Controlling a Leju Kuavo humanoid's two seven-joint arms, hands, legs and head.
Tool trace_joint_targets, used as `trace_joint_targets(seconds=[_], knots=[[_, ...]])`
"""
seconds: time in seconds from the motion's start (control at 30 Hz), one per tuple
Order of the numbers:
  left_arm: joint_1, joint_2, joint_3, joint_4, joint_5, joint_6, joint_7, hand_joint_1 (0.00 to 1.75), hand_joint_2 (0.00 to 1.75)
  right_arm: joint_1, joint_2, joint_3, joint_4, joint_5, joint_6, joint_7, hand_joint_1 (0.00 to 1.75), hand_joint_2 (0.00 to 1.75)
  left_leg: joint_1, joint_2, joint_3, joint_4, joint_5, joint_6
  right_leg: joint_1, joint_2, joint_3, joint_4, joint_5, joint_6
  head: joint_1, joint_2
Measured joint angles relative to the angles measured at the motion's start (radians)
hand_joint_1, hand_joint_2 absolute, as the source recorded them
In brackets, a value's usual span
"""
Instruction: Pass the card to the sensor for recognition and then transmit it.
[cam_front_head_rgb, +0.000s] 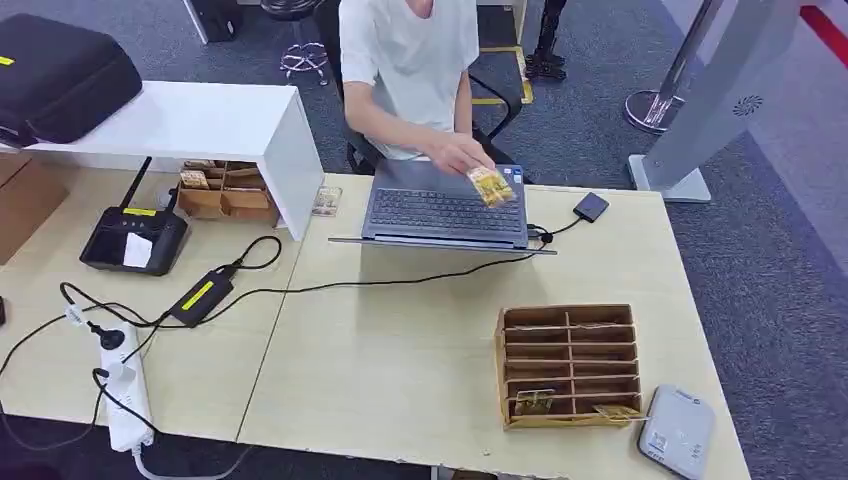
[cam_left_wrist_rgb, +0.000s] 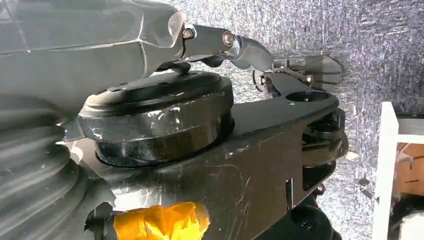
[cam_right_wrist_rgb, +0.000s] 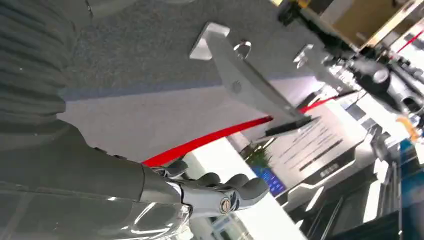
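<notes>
A person's hand (cam_front_head_rgb: 455, 155) holds a yellow card (cam_front_head_rgb: 490, 185) in a clear sleeve above the grey laptop (cam_front_head_rgb: 445, 210) at the table's far side. More cards (cam_front_head_rgb: 533, 402) lie in the front slots of a cardboard organizer (cam_front_head_rgb: 568, 330) at the right. A white sensor box (cam_front_head_rgb: 677, 432) sits at the table's near right corner, and a small black cabled device (cam_front_head_rgb: 591, 206) lies right of the laptop. My left hand (cam_left_wrist_rgb: 235, 42) hangs over grey carpet, fingers stretched out, holding nothing. My right hand (cam_right_wrist_rgb: 215, 192) is open and holds nothing, away from the table.
A white shelf riser (cam_front_head_rgb: 200, 120) carries a black case (cam_front_head_rgb: 60, 75), with small cardboard boxes (cam_front_head_rgb: 225, 190) under it. A black controller (cam_front_head_rgb: 135, 240), a power brick (cam_front_head_rgb: 200, 295), cables and a power strip (cam_front_head_rgb: 125, 395) crowd the left. A grey gate post (cam_front_head_rgb: 700, 110) stands beyond the table.
</notes>
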Motion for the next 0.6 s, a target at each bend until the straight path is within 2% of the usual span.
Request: trace_joint_targets(seconds=[0.1, 0.13, 0.23, 0.3, 0.4, 0.5, 0.6], knots=[[0.000, 0.001, 0.000, 0.000, 0.008, -0.005, 0.001, 0.00, 0.00, 0.030, 0.018, 0.036, -0.093, -0.030, 0.033, 0.025, 0.00, 1.75, 0.000, 0.000, 0.000, 0.000, 0.000, 0.000, 0.000, 0.000, 0.000, 0.000, 0.000, 0.000, 0.000, 0.000], [0.000, 0.002, 0.000, 0.000, 0.010, -0.008, 0.001, 0.00, 1.75, 0.042, 0.024, 0.049, -0.121, -0.039, 0.040, 0.037, 0.00, 1.75, 0.000, 0.000, 0.000, 0.000, 0.000, 0.000, 0.000, 0.000, 0.000, 0.000, 0.000, 0.000, 0.000, 0.000], [-0.001, 0.003, -0.001, 0.000, 0.011, -0.014, 0.003, 0.00, 1.75, 0.077, 0.036, 0.091, -0.205, -0.054, 0.041, 0.069, 0.00, 1.75, 0.000, 0.000, 0.000, 0.000, 0.000, 0.000, 0.000, 0.000, 0.000, 0.000, 0.000, 0.000, 0.000, 0.000], [-0.001, 0.004, -0.007, 0.000, 0.007, -0.018, 0.003, 0.00, 1.75, 0.117, 0.036, 0.140, -0.262, -0.064, -0.006, 0.102, 0.00, 1.75, 0.000, 0.000, -0.001, 0.000, 0.000, 0.000, 0.000, 0.000, 0.000, 0.000, 0.000, 0.000, 0.000, 0.000], [-0.001, 0.006, -0.012, 0.000, -0.002, -0.022, 0.003, 0.00, 1.75, 0.180, 0.001, 0.241, -0.315, -0.073, -0.141, 0.166, 0.00, 1.75, 0.000, 0.000, -0.001, 0.000, 0.000, 0.000, 0.000, 0.000, 0.000, 0.000, 0.000, 0.000, 0.000, 0.000], [-0.003, 0.008, -0.029, 0.000, -0.007, -0.026, 0.004, 0.00, 1.75, 0.241, -0.091, 0.400, -0.343, -0.068, -0.352, 0.245, 0.00, 1.75, 0.000, 0.001, -0.002, 0.000, 0.000, 0.000, 0.000, 0.000, 0.000, 0.000, 0.000, 0.000, 0.000, 0.000], [-0.004, 0.010, -0.037, 0.000, -0.013, -0.029, 0.006, 0.00, 1.75, 0.265, -0.183, 0.562, -0.344, -0.039, -0.508, 0.302, 0.00, 1.75, 0.000, 0.001, -0.002, 0.001, 0.000, 0.000, 0.000, 0.001, 0.000, 0.000, 0.000, 0.000, 0.000, 0.000]])
